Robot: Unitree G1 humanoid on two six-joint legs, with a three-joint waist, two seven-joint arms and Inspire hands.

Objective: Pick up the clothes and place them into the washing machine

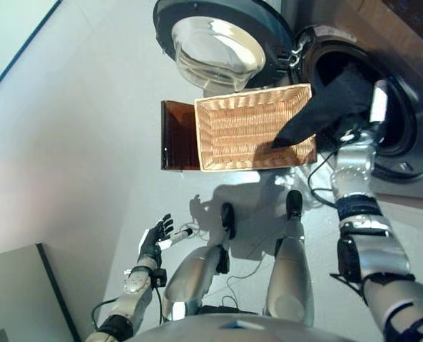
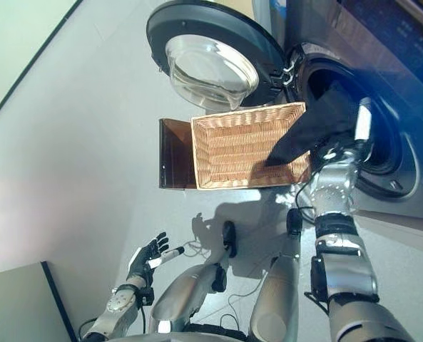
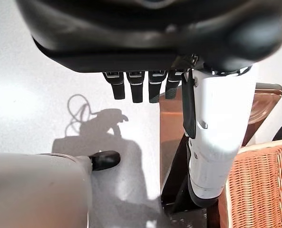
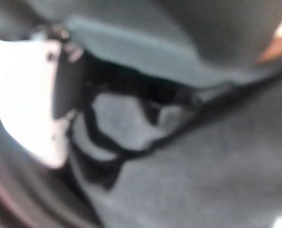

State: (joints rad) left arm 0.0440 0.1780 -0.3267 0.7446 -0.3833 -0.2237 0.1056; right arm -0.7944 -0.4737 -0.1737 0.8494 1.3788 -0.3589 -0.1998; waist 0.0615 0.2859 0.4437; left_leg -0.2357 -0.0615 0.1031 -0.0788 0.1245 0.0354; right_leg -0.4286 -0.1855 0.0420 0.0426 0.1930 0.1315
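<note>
Right robot hand (image 1: pixel 377 107) at washer opening (image 1: pixel 400 135) with dark garment (image 1: pixel 325 107) over basket (image 1: pixel 250 128)

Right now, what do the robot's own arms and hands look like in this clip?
Both arms are silver-grey metal segments with black joint bands. The left hand is dark, with slim black fingers and a white cover on its thumb. The right hand shows only a white thumb cover above a silver forearm; its fingers are hidden in dark cloth.

Pale grey floor (image 1: pixel 90 142), wicker basket (image 1: pixel 247 128) and brown stand (image 1: pixel 177 135) on it
</note>
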